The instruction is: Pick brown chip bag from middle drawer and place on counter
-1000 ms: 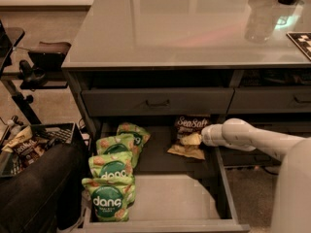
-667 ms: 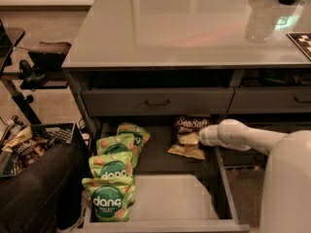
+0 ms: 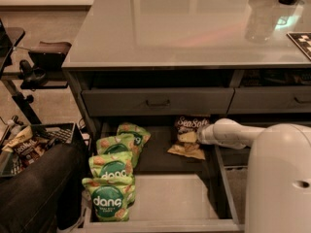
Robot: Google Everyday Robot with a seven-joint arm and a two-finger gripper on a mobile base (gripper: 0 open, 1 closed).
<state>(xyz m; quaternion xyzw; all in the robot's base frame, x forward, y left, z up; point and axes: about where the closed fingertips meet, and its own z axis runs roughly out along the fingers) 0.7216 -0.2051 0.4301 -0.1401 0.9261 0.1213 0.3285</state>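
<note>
The brown chip bag [image 3: 188, 125] with white "Sea Salt" lettering stands tilted at the back right of the open middle drawer [image 3: 165, 198]. Its lower part lies crumpled on the drawer floor. My gripper [image 3: 196, 136] reaches in from the right at the end of the white arm [image 3: 233, 134] and is against the bag's right side. A fingertip shows in front of the bag. The counter [image 3: 194, 28] is the glossy grey-green top above the drawers.
Several green "dang" bags [image 3: 112, 178] line the drawer's left side. A grey drawer front with a black handle [image 3: 158, 102] sits above the open drawer. A glass [image 3: 260, 23] and a dark tray [image 3: 301, 40] stand on the counter's right. A bin of snacks [image 3: 29, 144] is at the left.
The white arm housing at the right has grown larger in view. The gripper stays at the brown chip bag, which has not visibly moved.
</note>
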